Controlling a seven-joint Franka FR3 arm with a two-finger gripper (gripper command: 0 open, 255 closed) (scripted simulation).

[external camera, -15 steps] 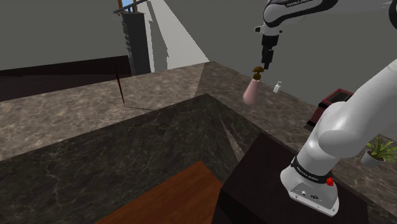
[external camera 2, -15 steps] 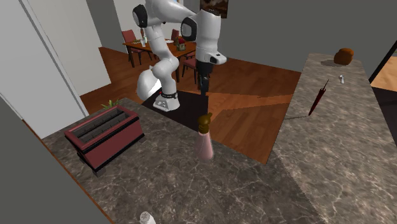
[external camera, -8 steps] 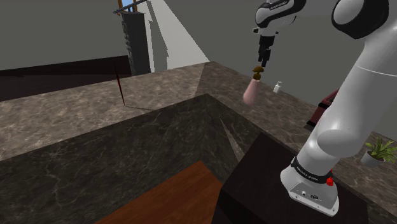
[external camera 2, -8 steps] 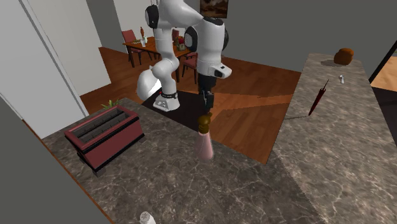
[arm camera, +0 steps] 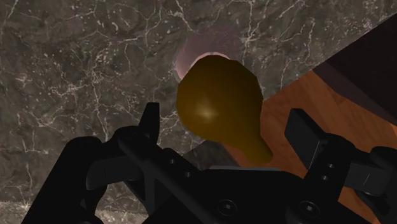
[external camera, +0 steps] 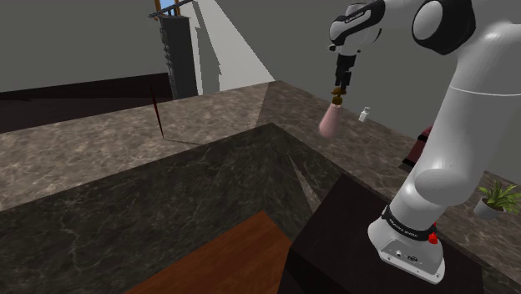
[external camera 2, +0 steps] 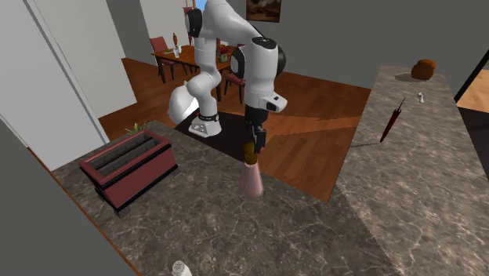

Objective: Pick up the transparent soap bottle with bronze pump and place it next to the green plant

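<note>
The soap bottle [external camera: 329, 122] has a pale pink body and a bronze pump, and it stands upright on the marble counter [external camera: 100, 142] near its edge. My black gripper [external camera: 340, 86] has come forward and down to the pump. In the second exterior view the gripper [external camera 2: 252, 147] covers the pump above the bottle [external camera 2: 252, 180]. The wrist view has the bronze pump [arm camera: 219, 102] between the two fingers [arm camera: 151, 124], which stand apart without touching it. The green plant [external camera: 499, 198] sits in a white pot at the shoulder view's far right, near the stand.
A dark red slotted box [external camera 2: 129, 166] lies on the counter beside the plant's leaves [external camera 2: 135, 127]. A small white bottle [external camera: 364, 114] stands beyond the soap bottle. A thin red stick [external camera 2: 392, 120] and a brown lump [external camera 2: 424, 69] rest on the far counter. Wood floor lies below the counter edge.
The gripper has come forward and down until its fingers flank the pump. The arm's upper joints have swung over. The bottle has not moved.
</note>
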